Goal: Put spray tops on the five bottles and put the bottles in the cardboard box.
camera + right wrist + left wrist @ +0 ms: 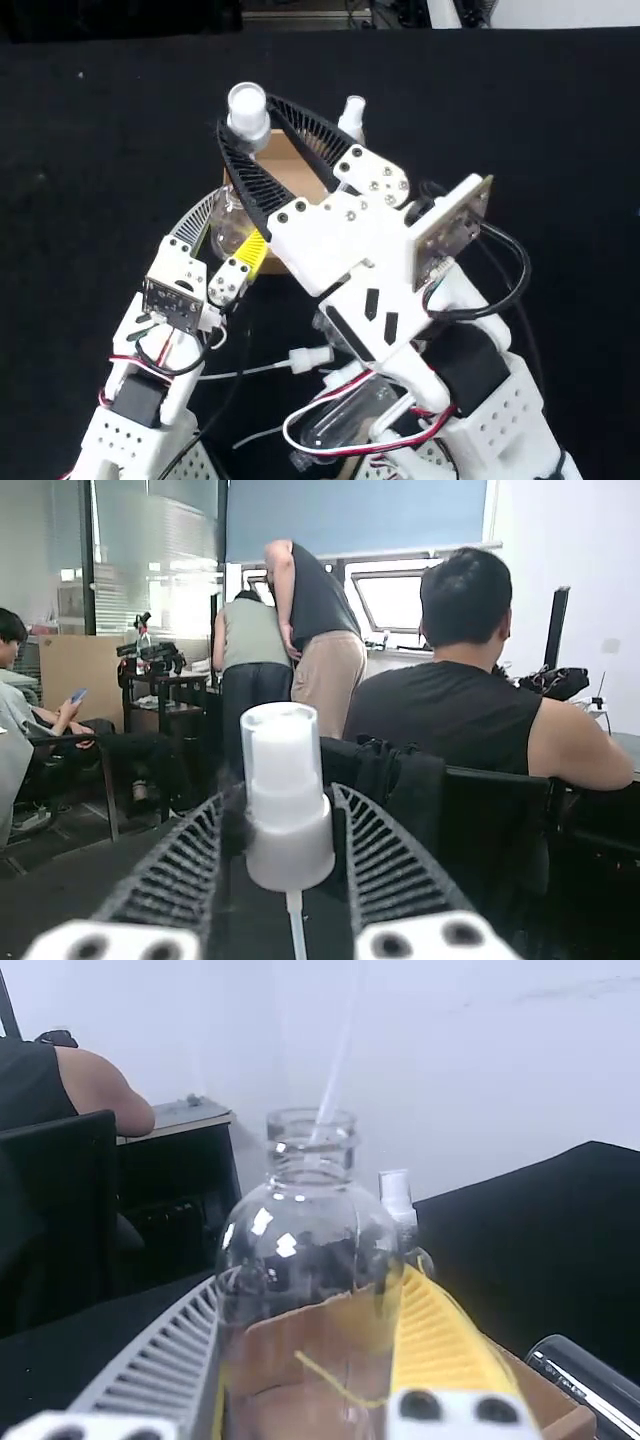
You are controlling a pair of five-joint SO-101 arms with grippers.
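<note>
Spray top [287, 790] right up close, pinched between the right gripper [287, 815]'s black fingers, its tube hanging down to the clear bottle [310, 1250]'s open neck. The right arm stretches high over the cardboard box [290, 165]. The left gripper [232, 215] clamps that bottle upright at the box's edge.

From above, the right arm [350, 250] covers most of the cardboard box [285, 160] — its contents cannot be told. The left wrist view's edge cuts off the base of the clear bottle [305, 1250] — the right wrist view's, the tube of the spray top [287, 800].
</note>
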